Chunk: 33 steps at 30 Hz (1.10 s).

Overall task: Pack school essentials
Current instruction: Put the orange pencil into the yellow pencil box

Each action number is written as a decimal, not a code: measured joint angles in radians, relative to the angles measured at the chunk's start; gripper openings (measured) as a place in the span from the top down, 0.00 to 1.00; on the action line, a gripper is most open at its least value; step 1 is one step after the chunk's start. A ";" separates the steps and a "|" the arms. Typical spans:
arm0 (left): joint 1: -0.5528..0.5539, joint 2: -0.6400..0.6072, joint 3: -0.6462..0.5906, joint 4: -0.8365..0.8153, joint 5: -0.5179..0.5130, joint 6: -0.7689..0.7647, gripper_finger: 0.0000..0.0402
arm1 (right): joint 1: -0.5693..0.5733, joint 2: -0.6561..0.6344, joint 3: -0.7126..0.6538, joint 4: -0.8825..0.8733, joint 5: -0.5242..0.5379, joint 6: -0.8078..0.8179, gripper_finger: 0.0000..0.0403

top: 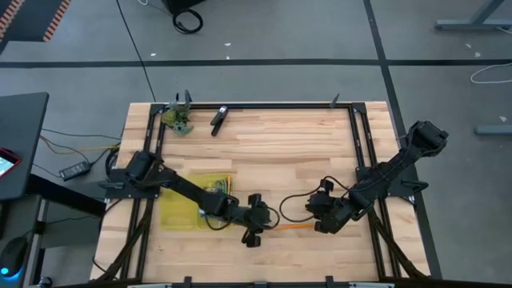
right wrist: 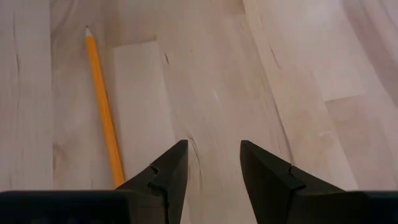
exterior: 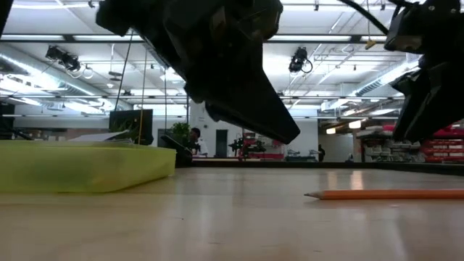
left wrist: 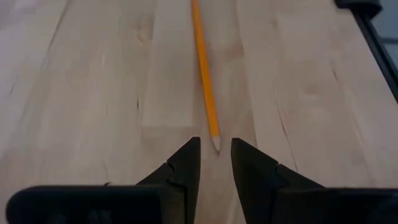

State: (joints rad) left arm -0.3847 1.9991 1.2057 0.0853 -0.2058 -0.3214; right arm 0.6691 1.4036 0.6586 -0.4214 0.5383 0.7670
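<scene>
Fingers slightly spread, left gripper (left wrist: 215, 163) lines up on the orange wooden pencil's (left wrist: 204, 71) tip near the table's front edge, ready to pinch; right gripper (right wrist: 212, 163) waits beside, spread.

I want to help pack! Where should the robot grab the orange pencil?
Probably around its middle, from straight above. The pencil lies flat on the table, so open fingers should straddle its thin shaft. The left gripper is already at its tip.

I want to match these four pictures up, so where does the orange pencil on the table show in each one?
High view: pencil between left gripper and right gripper.
Low view: pencil at right on the table.
Left wrist view: pencil beyond the fingertips.
Right wrist view: pencil beside the fingers.
Shared landmark: the pencil's tip.
</scene>
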 joint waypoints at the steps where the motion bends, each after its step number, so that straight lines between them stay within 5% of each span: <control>1: -0.009 0.000 0.000 -0.003 -0.021 -0.020 0.76 | 0.009 0.000 0.000 0.000 0.011 0.000 0.62; 11: -0.083 0.000 0.000 0.025 -0.187 -0.156 0.76 | 0.036 0.000 0.000 0.002 0.061 -0.056 0.62; 33: -0.077 0.063 -0.001 0.158 -0.254 -0.147 0.79 | 0.049 -0.035 0.002 -0.035 0.003 -0.053 0.62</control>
State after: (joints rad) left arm -0.4622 2.0626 1.2042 0.2428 -0.4596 -0.4682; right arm 0.7181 1.3682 0.6602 -0.4568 0.5412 0.7143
